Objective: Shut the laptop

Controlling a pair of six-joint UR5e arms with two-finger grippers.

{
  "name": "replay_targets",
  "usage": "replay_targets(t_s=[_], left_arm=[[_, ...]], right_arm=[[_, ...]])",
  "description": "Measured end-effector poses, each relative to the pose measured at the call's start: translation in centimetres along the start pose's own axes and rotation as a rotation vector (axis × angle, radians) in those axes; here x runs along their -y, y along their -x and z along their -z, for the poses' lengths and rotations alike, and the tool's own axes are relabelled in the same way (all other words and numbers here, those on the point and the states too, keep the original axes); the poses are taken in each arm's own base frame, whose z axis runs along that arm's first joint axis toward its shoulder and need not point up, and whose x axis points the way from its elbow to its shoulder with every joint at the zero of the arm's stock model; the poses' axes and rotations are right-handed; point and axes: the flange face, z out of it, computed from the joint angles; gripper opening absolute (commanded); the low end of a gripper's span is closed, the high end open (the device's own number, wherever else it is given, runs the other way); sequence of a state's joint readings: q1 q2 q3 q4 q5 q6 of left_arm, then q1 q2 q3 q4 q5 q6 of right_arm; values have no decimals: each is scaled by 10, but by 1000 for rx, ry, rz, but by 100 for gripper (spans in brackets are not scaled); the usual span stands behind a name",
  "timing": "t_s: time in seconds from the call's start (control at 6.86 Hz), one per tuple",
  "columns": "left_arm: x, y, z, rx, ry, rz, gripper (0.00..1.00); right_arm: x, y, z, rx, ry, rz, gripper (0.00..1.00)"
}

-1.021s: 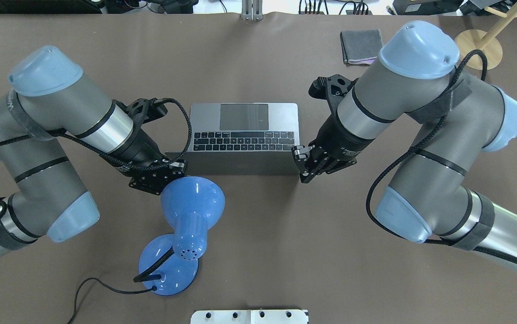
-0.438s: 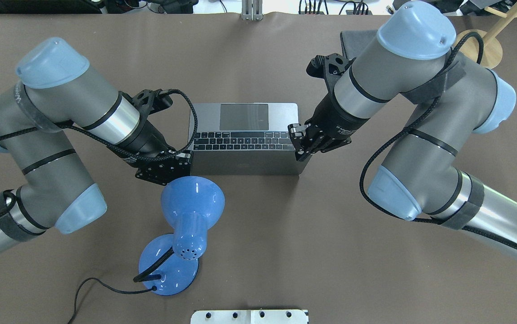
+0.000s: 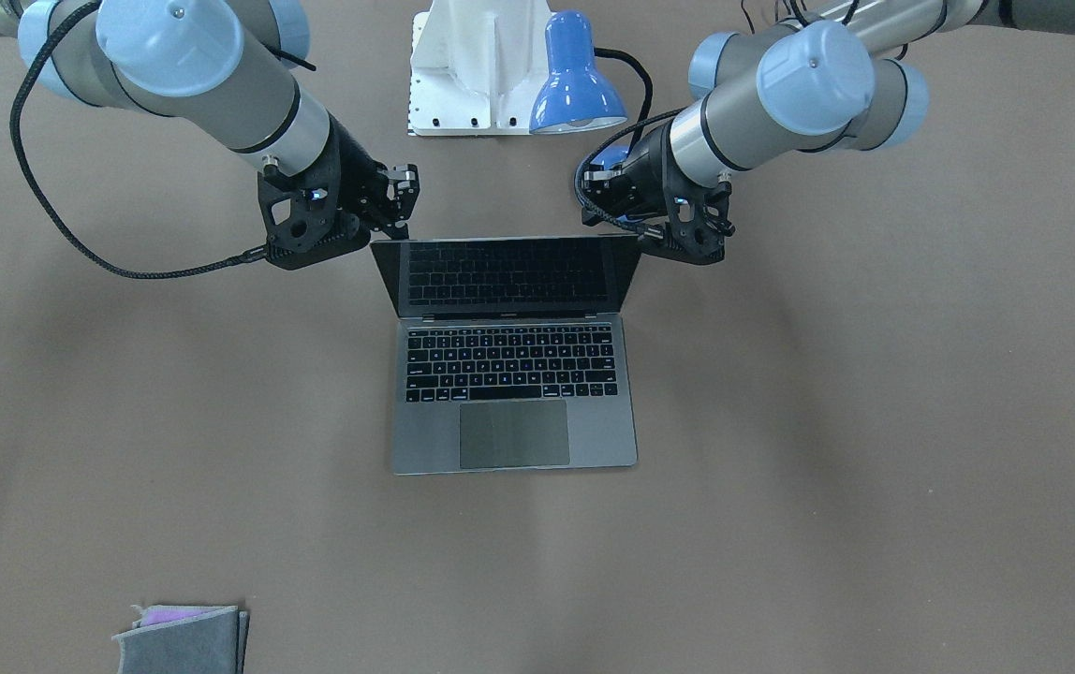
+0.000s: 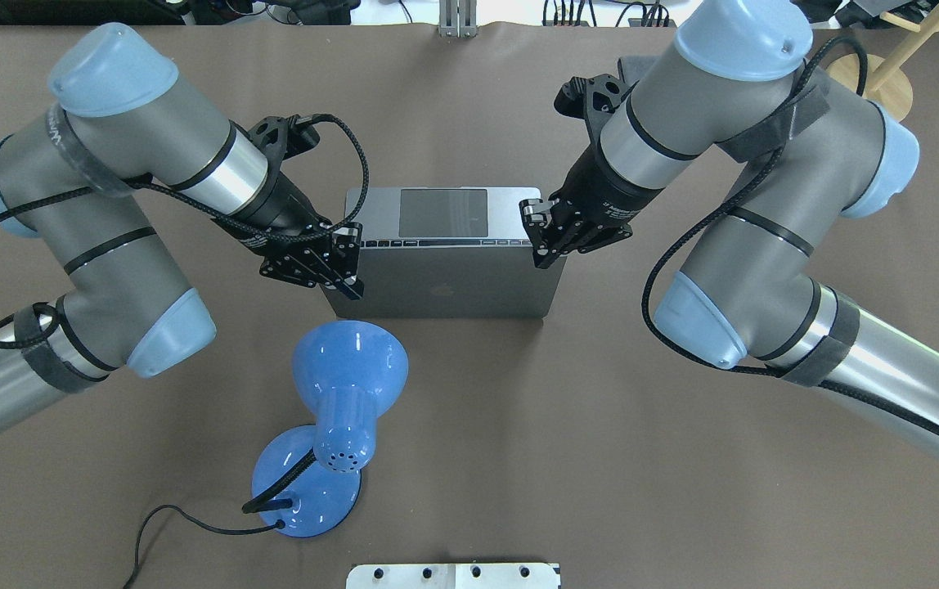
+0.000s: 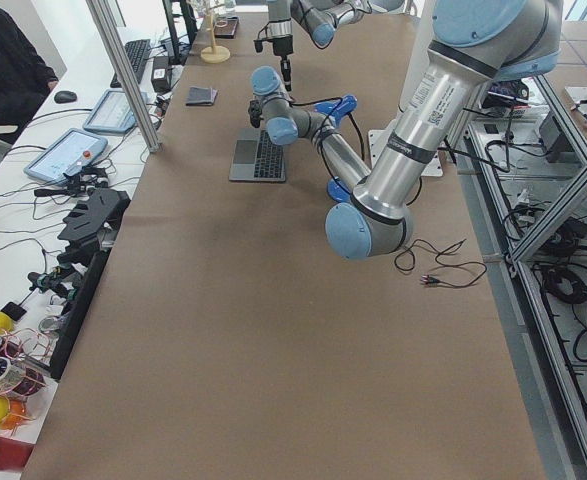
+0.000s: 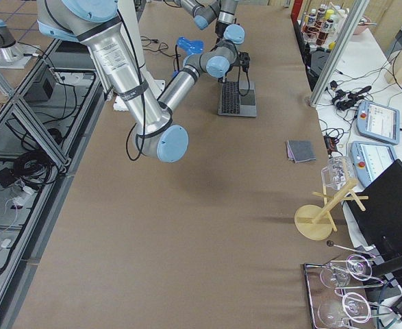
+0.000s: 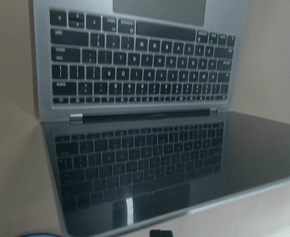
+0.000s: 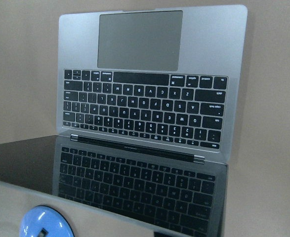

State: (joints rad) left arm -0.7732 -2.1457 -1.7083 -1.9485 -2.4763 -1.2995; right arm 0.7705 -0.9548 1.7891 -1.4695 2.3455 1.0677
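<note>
The grey laptop [image 4: 445, 278] stands half open in the middle of the table. Its lid leans over the black keyboard [image 3: 509, 360], and the apple logo on the lid's back faces the overhead camera. The trackpad [image 4: 443, 213] lies beyond the lid's edge. My left gripper [image 4: 348, 263] is shut and sits against the lid's left top corner. My right gripper [image 4: 535, 237] is shut and sits against the lid's right top corner. Both also show in the front-facing view, the left [image 3: 639, 234] and the right [image 3: 399, 198]. Both wrist views look down on the dark screen [image 7: 174, 173] and the keys [image 8: 145, 108].
A blue desk lamp [image 4: 347, 368] with its cord stands close to the near side of the laptop on my left side. A white base plate [image 4: 453, 575] lies at the near edge. A folded grey cloth [image 3: 180, 638] and a wooden stand [image 4: 870, 78] are at the far right.
Both grippers have moved forward, away from my base, against the lid's top corners. The lid has tipped forward over the keyboard, so more of its back and the logo now show.
</note>
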Motion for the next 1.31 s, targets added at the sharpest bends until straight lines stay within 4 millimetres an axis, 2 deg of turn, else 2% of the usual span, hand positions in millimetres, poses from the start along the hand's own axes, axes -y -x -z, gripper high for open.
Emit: replay_targets(t_s=[0.29,0.44,0.88,1.02,1.31], left_arm=[[33,-14,8,5,-51,13,0],[51,-17,2,16,-87,19,0],[103,1,-30,49,-165,21,0],[115,3,-37,69,-189,16,0],[128,8,-45,95,-213,18,0]], right_arm=[[23,-3,6,2,-27,-12,0],[36,-2,5,2,-36,-16,0],[85,-4,-29,1,-47,-15,0],[106,-2,-43,-7,-56,-19,0],[143,-9,-73,-28,-87,-22,0]])
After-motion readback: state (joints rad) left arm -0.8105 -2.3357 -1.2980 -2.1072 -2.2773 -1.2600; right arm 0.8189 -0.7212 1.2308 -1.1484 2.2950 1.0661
